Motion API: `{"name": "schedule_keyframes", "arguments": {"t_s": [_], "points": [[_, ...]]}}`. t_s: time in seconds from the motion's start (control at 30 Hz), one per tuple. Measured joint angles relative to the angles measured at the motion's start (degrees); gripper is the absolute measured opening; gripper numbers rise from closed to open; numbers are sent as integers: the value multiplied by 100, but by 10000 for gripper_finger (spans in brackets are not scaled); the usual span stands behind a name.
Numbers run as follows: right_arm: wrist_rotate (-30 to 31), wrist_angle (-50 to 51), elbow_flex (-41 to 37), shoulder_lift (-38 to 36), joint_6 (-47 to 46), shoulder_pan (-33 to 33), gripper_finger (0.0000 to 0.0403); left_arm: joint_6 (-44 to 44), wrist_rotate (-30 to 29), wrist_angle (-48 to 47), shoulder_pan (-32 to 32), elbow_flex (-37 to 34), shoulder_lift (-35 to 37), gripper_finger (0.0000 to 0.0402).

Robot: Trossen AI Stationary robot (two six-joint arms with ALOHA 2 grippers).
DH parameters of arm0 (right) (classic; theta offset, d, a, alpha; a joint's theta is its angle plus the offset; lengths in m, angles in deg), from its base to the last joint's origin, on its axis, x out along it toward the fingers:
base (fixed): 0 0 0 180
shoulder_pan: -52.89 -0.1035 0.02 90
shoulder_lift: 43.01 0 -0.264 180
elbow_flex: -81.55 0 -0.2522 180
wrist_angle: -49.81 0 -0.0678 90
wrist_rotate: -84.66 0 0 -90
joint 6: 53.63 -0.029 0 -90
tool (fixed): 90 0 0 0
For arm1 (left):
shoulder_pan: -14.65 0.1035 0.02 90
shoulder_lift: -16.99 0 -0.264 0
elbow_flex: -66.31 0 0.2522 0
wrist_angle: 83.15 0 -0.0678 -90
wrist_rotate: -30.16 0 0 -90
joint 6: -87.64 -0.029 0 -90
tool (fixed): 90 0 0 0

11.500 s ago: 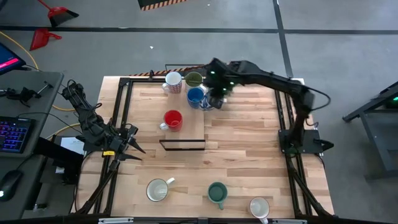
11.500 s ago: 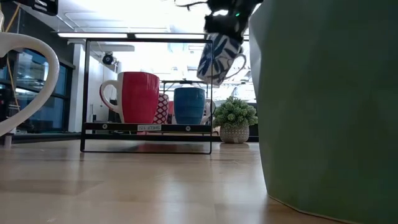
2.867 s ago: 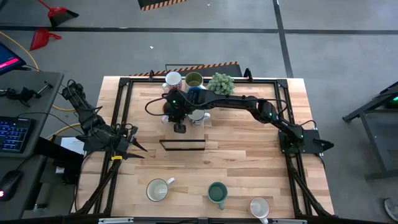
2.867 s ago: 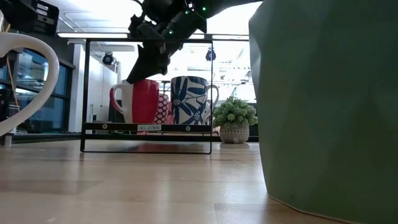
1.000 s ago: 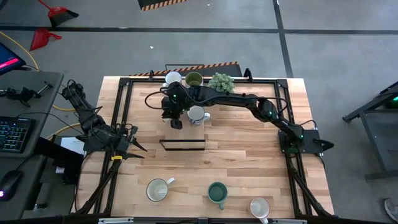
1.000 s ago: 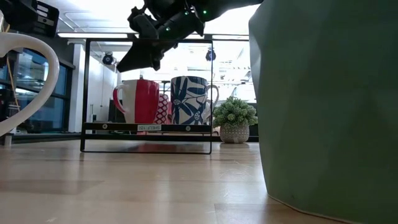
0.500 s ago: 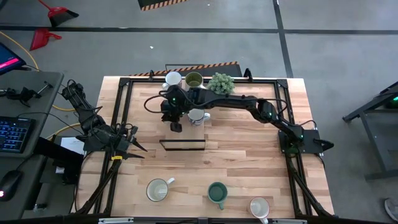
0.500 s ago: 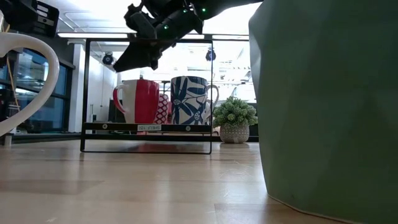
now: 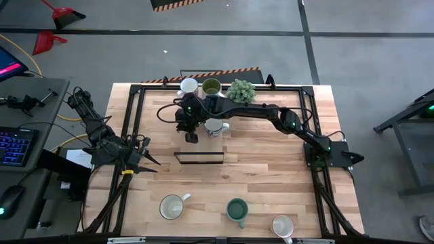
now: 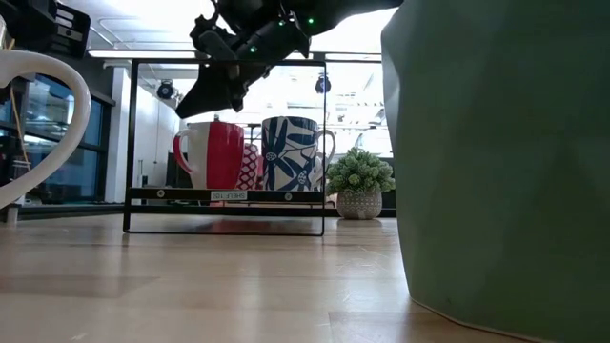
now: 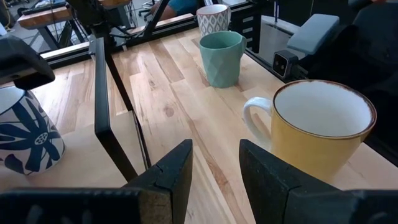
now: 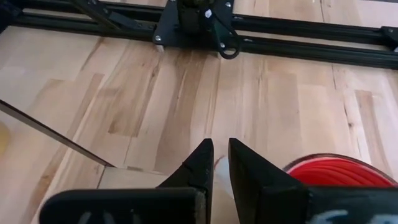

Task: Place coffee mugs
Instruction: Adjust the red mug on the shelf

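Right hand (image 10: 205, 90) nearly closed, empty, poised above glossy red ceramic mug (image 10: 212, 154) on black wire rack (image 10: 224, 196); probably released. Left hand (image 11: 214, 171) parted, idle at desk (image 9: 264, 156) edge.

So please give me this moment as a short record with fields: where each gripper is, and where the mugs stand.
right gripper: above the red mug, nearly closed, holding nothing
left gripper: waiting at the table's left edge, open, empty
on the black rack: red mug, blue-patterned mug
far edge: white mug, olive green mug, potted plant
near edge: cream mug, teal mug, white patterned mug
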Motion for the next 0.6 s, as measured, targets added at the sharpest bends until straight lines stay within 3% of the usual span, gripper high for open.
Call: {"name": "schedule_keyframes", "arguments": {"t_s": [0.6], "points": [[303, 233, 0, -6, -24, 153, 28, 0, 0, -4, 1, 0, 2, 119]]}}
